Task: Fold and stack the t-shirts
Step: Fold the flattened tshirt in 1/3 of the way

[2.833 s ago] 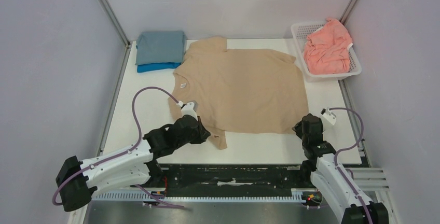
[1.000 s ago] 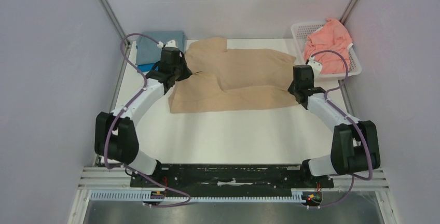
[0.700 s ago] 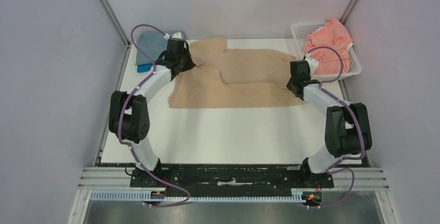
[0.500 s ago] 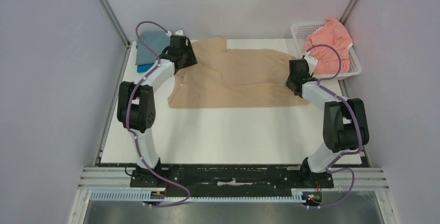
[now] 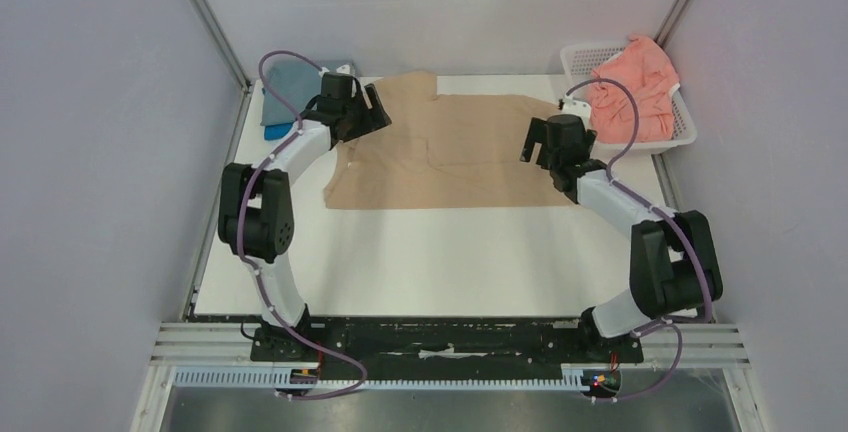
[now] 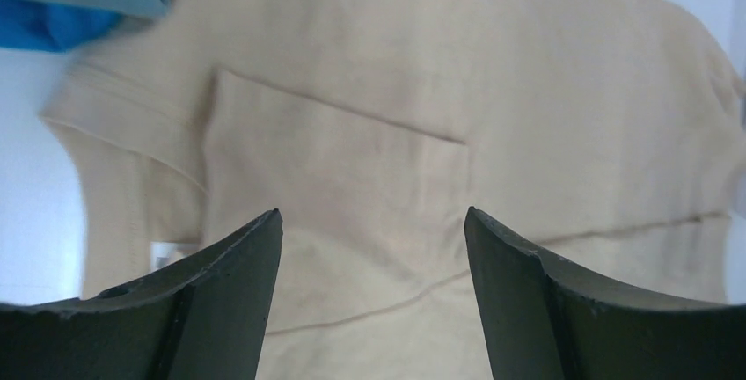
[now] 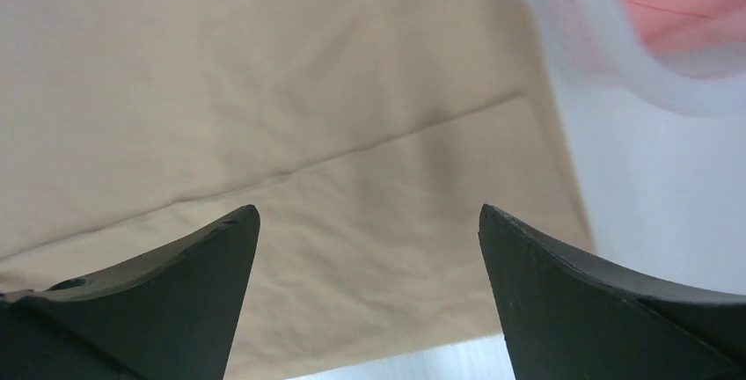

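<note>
The tan t-shirt (image 5: 450, 157) lies on the white table, its near part folded up to about the middle. My left gripper (image 5: 377, 114) hovers open over the shirt's left end; the left wrist view shows the gripper (image 6: 373, 222) with nothing between its fingers and tan cloth (image 6: 422, 72) below. My right gripper (image 5: 531, 142) stands open above the shirt's right end, and in the right wrist view the gripper (image 7: 369, 213) is likewise empty over the cloth (image 7: 264, 90). A grey-blue t-shirt (image 5: 287, 80) lies folded on a bright blue one (image 5: 276, 132) at the back left. A salmon-pink t-shirt (image 5: 630, 87) fills the basket.
The white lattice basket (image 5: 668, 143) stands at the back right corner, close to the right arm's cable. Metal frame posts rise at both back corners. The white tabletop (image 5: 450, 262) stretches from the shirt's near edge to the arm bases.
Both grippers have opened and let go of the tan shirt's edge, which now rests near the shirt's middle. The right gripper has moved toward the back over the shirt; the left one has moved even farther that way.
</note>
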`<action>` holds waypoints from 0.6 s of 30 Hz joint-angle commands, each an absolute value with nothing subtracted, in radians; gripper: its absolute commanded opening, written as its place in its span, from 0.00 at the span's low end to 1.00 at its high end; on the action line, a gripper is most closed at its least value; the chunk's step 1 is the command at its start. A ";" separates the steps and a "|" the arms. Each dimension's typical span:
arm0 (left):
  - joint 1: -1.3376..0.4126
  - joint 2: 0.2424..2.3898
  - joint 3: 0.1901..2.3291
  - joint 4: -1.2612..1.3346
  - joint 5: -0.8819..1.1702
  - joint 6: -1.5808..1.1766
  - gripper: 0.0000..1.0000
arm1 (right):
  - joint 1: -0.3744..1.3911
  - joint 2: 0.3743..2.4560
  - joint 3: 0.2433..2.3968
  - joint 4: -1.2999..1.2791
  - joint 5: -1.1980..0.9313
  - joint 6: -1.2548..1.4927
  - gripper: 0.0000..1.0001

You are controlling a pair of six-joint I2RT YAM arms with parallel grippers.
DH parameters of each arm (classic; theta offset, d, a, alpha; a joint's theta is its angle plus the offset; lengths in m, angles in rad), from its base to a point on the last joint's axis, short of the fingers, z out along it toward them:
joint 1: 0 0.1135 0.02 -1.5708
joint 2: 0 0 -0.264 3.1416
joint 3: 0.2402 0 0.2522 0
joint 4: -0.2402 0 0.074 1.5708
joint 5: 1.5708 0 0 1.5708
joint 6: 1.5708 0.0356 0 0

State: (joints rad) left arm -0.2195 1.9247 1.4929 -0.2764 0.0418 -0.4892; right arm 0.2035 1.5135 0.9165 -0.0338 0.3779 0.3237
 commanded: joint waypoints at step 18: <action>-0.257 1.835 0.961 -0.109 0.277 -0.716 0.84 | 0.431 1.625 0.637 0.124 0.229 0.409 0.98</action>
